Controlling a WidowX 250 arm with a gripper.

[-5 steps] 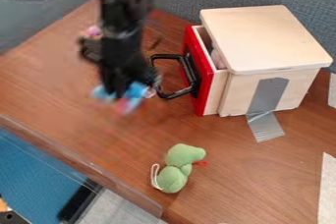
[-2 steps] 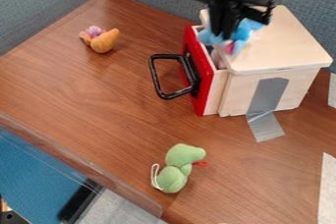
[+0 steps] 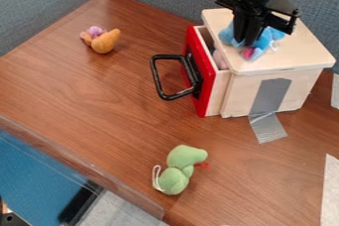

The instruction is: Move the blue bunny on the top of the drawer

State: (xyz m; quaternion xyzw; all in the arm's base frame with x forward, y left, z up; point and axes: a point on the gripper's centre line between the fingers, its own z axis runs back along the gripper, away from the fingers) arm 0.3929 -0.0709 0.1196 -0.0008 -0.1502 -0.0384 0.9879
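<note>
Blue bunny [image 3: 270, 38]: upper right of the frame, at the drawer top [image 3: 291, 54] (whether it touches the wood, I cannot tell).
Gripper [image 3: 246, 42]: pointing down, closed on the blue bunny.
Red drawer front [image 3: 205, 79]: upper centre, pulled slightly out, black handle [image 3: 157, 77] jutting left.
Grey tape [image 3: 270, 96]: right of centre, running onto the table [image 3: 112, 96].
Orange toy [image 3: 104, 42]: upper left.
Green toy [image 3: 176, 178]: lower centre.

There are three soft toys outside the drawer: one blue bunny [image 3: 269, 37], one green toy [image 3: 175, 178] near, one orange-and-purple toy [image 3: 104, 42] far left. One wooden box [image 3: 291, 51] has one red-fronted drawer [image 3: 208, 84] with one black handle [image 3: 194, 73]. Two white strips [image 3: 329, 190] show at right.
</note>
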